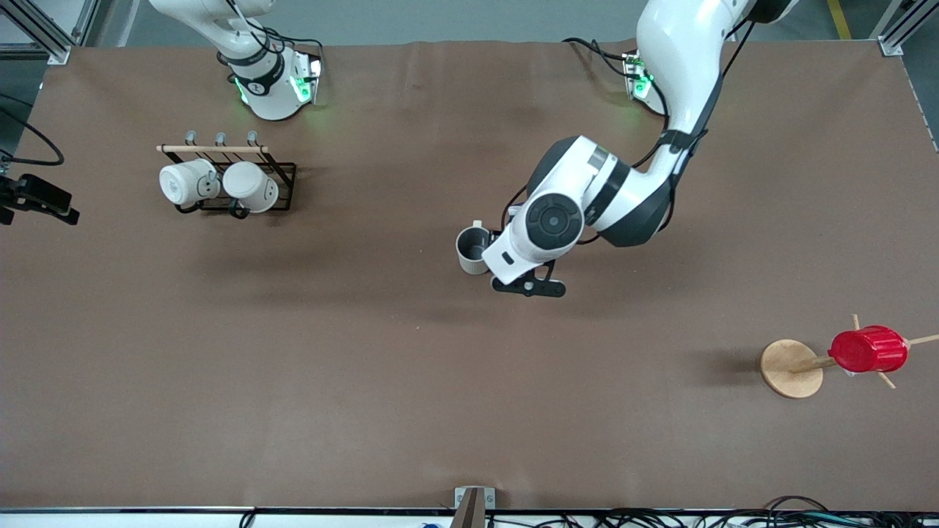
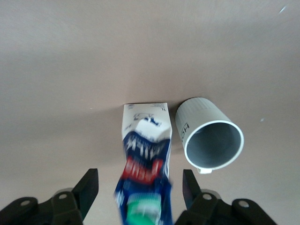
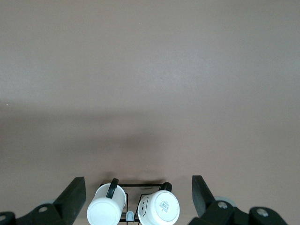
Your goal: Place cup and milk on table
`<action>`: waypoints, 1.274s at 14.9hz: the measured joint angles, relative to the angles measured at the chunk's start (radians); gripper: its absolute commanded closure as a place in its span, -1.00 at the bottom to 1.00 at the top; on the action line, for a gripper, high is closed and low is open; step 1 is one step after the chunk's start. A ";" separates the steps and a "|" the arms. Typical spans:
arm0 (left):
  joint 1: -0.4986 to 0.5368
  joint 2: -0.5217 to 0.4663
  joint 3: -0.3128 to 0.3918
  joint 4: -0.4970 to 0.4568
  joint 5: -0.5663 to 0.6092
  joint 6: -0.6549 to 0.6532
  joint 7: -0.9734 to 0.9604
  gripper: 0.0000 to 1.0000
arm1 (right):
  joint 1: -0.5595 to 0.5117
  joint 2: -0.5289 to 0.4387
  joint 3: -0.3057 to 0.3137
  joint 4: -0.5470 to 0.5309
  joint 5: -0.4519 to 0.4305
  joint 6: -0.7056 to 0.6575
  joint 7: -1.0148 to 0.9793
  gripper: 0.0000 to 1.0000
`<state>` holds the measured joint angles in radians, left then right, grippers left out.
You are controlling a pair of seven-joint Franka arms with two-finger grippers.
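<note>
Honestly, my worry is the left gripper point(image 2: 136, 190): its jaws stand open around the milk point(image 2: 144, 164), upright on the table point(image 1: 367, 367) just beside the cup point(image 1: 473, 250). Lifting crookedly, I could topple either. The right gripper point(image 3: 138, 197), open too, waits above the mug rack point(image 1: 227, 178).

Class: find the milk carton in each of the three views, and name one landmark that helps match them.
Front view: not visible; the left arm covers that spot.
Left wrist view: milk carton upright on the table between the open left fingers.
Right wrist view: not in it.
Landmark: the cup beside it.
</note>
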<state>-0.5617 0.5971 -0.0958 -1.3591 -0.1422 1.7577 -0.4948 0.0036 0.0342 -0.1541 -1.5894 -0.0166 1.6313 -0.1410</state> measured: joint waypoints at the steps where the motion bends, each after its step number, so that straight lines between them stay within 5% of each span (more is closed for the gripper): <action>1: 0.018 -0.031 0.003 -0.001 0.000 -0.009 -0.001 -0.55 | 0.000 0.000 0.000 0.000 0.000 0.000 0.000 -1.00; 12: 0.354 -0.404 0.006 -0.237 0.002 -0.040 0.159 -0.51 | 0.000 0.000 -0.001 -0.002 0.000 -0.001 0.000 -1.00; 19: 0.415 -0.562 0.007 -0.391 0.043 -0.036 0.222 -0.52 | 0.000 0.000 -0.001 -0.002 0.000 -0.001 0.000 -1.00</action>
<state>-0.1463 0.0349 -0.0888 -1.7498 -0.0987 1.7219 -0.2726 0.0035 0.0342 -0.1552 -1.5919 -0.0166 1.6303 -0.1410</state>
